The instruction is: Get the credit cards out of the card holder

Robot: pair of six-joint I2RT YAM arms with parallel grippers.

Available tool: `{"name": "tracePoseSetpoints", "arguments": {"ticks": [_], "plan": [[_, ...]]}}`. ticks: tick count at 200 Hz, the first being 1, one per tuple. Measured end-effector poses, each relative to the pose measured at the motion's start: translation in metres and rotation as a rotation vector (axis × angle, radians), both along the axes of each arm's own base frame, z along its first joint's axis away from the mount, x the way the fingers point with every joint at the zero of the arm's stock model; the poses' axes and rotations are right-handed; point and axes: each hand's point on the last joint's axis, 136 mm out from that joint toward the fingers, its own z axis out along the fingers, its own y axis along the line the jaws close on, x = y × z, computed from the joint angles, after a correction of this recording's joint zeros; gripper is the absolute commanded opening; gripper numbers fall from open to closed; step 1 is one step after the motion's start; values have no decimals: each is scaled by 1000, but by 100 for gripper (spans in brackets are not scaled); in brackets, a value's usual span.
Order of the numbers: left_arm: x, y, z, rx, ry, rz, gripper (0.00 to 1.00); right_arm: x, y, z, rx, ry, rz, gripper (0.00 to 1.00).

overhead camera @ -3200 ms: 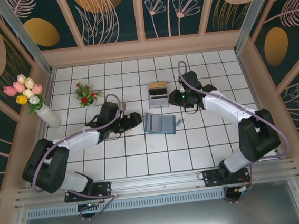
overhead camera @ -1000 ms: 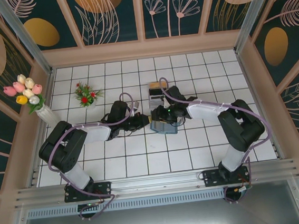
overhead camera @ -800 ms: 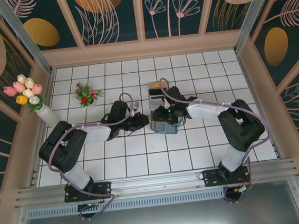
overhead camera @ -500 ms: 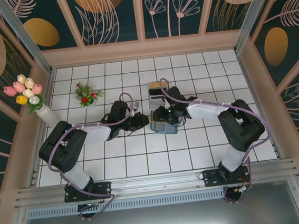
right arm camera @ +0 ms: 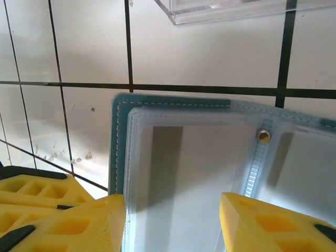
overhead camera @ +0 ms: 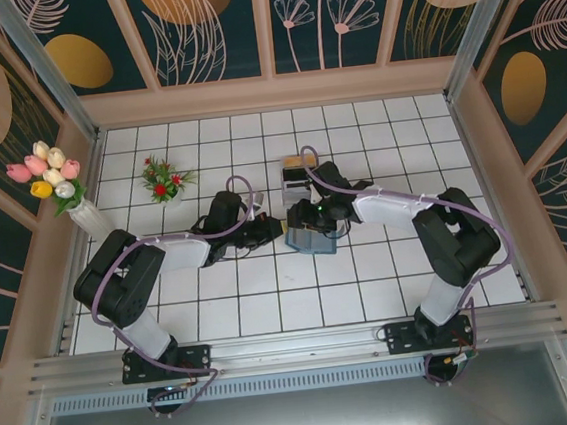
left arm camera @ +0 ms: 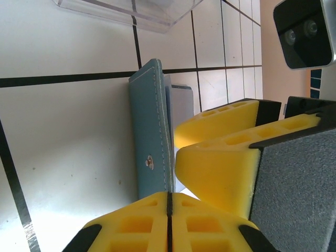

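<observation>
At the middle of the white-tiled desk (overhead camera: 231,298), the teal card holder (right arm camera: 118,142) lies open just in front of a clear plastic stand (right arm camera: 226,10), and both arms meet over it. The left tool (left arm camera: 168,195) is closed tight. Its yellow fingers (left arm camera: 126,226) are pressed together on the lower edge of the raised outer flap, apparently bracing the card holder open. The right tool (right arm camera: 172,210) hangs over the pale inner face, fingers roughly half spread and nothing between them. Through the clear pocket a whitish-grey rectangle, apparently one of the credit cards (right arm camera: 194,178), sits fully tucked in beside the snap stud (right arm camera: 263,135). How many cards are stacked there cannot be told. The step in hand looks like the first extraction: holder braced, card not yet gripped. The next move calls for the right tool to come down on an exposed card edge, close on it and slide it out along the pocket, with the flap held against folding.
</observation>
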Motion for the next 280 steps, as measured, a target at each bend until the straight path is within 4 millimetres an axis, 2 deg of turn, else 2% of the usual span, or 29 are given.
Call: {"name": "tracePoseSetpoints", "arguments": {"ticks": [90,159,220,280], "plan": [[0,2,-2,8,1,7,8,-1,-6,-8,-48,11,-8,51],[-1,4,-5,21,13,12,8,3,-10,21,-21,-57,-16,54],[-1,4,-5,21,13,12,8,-4,-23,7,-69,-31,-35,50],[-1,6,-9,40,13,22,10,-3,-23,19,-41,-54,-35,48]]}}
